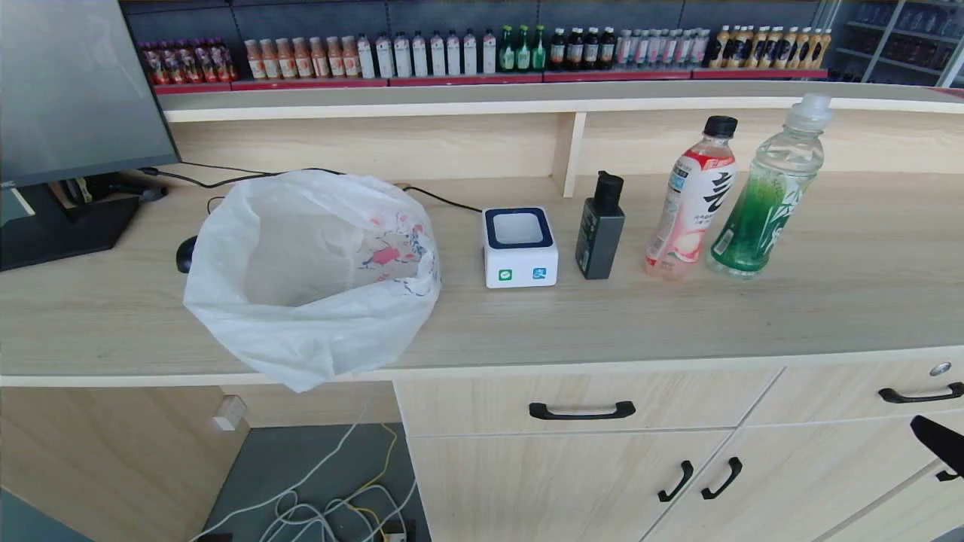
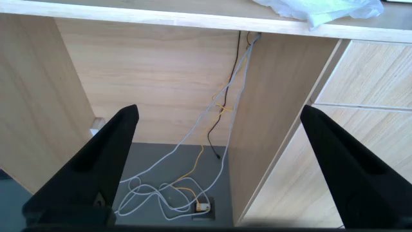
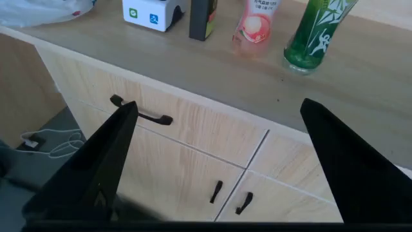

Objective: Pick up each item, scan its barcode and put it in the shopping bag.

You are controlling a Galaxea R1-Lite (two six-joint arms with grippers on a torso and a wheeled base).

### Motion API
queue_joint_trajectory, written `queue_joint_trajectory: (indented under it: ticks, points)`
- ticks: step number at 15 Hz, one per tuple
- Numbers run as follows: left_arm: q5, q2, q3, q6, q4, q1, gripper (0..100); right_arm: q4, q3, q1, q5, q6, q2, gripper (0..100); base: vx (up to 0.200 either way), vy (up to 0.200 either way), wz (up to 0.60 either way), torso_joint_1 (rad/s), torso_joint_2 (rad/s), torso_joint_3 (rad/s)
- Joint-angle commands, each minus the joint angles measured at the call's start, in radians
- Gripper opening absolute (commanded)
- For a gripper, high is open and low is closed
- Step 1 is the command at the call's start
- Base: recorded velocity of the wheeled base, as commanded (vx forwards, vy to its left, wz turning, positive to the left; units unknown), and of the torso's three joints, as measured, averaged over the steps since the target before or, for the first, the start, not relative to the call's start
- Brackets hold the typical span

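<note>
A white plastic shopping bag [image 1: 312,278] stands open at the counter's left, its rim hanging over the front edge [image 2: 322,9]. To its right is a white scanner box [image 1: 520,247], then a dark grey pump bottle [image 1: 600,229], a pink peach drink bottle [image 1: 691,203] and a green drink bottle [image 1: 764,196], all upright in a row. My left gripper [image 2: 219,174] is open and empty, below counter height, facing the open bay under the bag. My right gripper [image 3: 219,167] is open and empty in front of the drawers, below the bottles [image 3: 254,29].
A monitor [image 1: 75,83] and a black mouse [image 1: 186,254] sit at the counter's far left. A raised ledge [image 1: 527,105] runs behind the items. Drawer handles [image 1: 581,411] stick out under the counter edge. Loose cables [image 1: 331,504] lie on the floor.
</note>
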Motion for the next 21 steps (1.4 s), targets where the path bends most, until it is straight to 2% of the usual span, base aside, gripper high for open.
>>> queue_joint_trajectory:
  ticks: [1,4,8,11,18,19,21]
  points:
    - [0.0,0.0,0.0,-0.001,0.0,0.0,100,-0.104,-0.024,0.084,-0.004,-0.038,0.207,100,0.0,0.0,0.0,0.0,0.0,0.0]
    - [0.0,0.0,0.0,-0.001,0.0,0.0,100,-0.175,-0.075,0.136,-0.033,-0.052,0.322,100,0.0,0.0,0.0,0.0,0.0,0.0]
    - [-0.001,0.0,0.0,-0.001,0.0,0.0,100,-0.278,-0.121,0.256,-0.131,-0.044,0.446,100,0.0,0.0,0.0,0.0,0.0,0.0]
    - [-0.001,0.0,0.0,-0.001,0.0,0.0,100,-0.371,-0.136,0.296,-0.176,-0.034,0.531,100,0.0,0.0,0.0,0.0,0.0,0.0]
    - [0.0,0.0,0.0,-0.001,0.0,0.0,100,-0.764,-0.201,0.353,-0.233,0.022,0.865,100,0.0,0.0,0.0,0.0,0.0,0.0]
    - [0.0,0.0,0.0,-0.001,0.0,0.0,100,-0.861,-0.233,0.382,-0.269,0.058,0.946,100,0.0,0.0,0.0,0.0,0.0,0.0]
    - [0.0,0.0,0.0,-0.001,0.0,0.0,100,-0.947,-0.267,0.409,-0.329,0.094,1.021,100,0.0,0.0,0.0,0.0,0.0,0.0]
